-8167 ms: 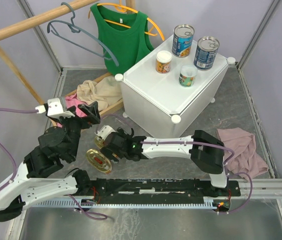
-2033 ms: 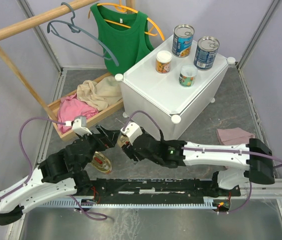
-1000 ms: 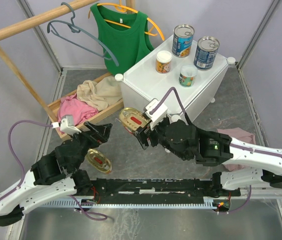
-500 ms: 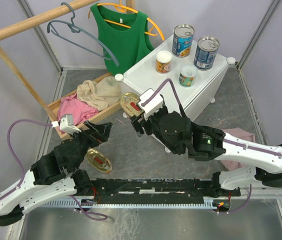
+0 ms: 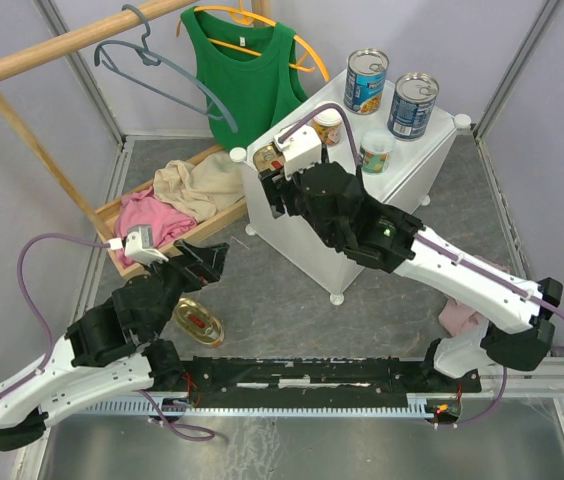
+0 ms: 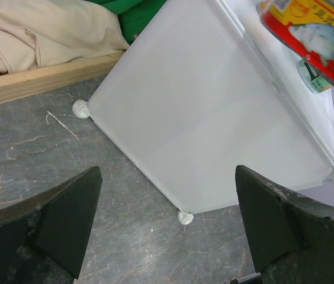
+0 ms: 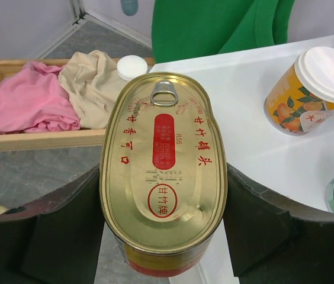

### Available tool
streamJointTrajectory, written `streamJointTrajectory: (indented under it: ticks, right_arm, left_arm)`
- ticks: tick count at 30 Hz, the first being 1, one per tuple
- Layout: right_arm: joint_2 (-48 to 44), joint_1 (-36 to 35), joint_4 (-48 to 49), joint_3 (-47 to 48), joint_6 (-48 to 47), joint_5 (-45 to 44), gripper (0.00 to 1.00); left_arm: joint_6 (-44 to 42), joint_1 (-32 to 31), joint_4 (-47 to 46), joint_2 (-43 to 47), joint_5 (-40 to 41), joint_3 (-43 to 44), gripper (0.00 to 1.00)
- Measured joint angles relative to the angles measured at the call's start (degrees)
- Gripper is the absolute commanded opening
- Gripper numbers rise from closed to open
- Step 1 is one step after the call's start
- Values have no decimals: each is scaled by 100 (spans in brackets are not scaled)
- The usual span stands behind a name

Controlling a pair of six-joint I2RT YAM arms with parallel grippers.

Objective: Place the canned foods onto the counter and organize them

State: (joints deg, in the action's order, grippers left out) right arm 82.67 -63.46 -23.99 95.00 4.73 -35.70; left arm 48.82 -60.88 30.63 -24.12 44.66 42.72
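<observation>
My right gripper [image 5: 267, 165] [image 7: 164, 198] is shut on a flat oval gold tin [image 7: 164, 171] [image 5: 261, 158] and holds it tilted over the left corner of the white counter [image 5: 427, 150] [image 7: 256, 154]. Two tall blue-labelled cans [image 5: 366, 80] [image 5: 413, 104] and two small white-lidded cans [image 5: 328, 122] [image 5: 375, 150] stand on the counter top. A second oval tin [image 5: 197, 322] lies on the floor beside my left arm. My left gripper [image 5: 207, 256] [image 6: 167, 231] is open and empty above the floor, facing the counter's side [image 6: 214, 118].
A wooden tray [image 5: 127, 255] [image 7: 37, 141] of pink and beige clothes sits left of the counter. A green top [image 5: 242, 75] and a grey hanger [image 5: 152, 60] hang from a wooden rail. A pink cloth [image 5: 457, 310] lies on the floor at the right.
My right arm has lifted the oval tin from low above the floor up and back, over the counter's left corner. The left arm has come down a little.
</observation>
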Motion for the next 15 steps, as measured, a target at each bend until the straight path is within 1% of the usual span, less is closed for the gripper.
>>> streamJointTrajectory:
  ticks: [8,15]
  right_arm:
    - [385,503,98,39,59,404,1]
    - [527,896,308,44,142,782,1]
  left_arm:
    - [-125,0,-118,-149,-31,42,100]
    - [-175,0,-201,-203,-39,42,100]
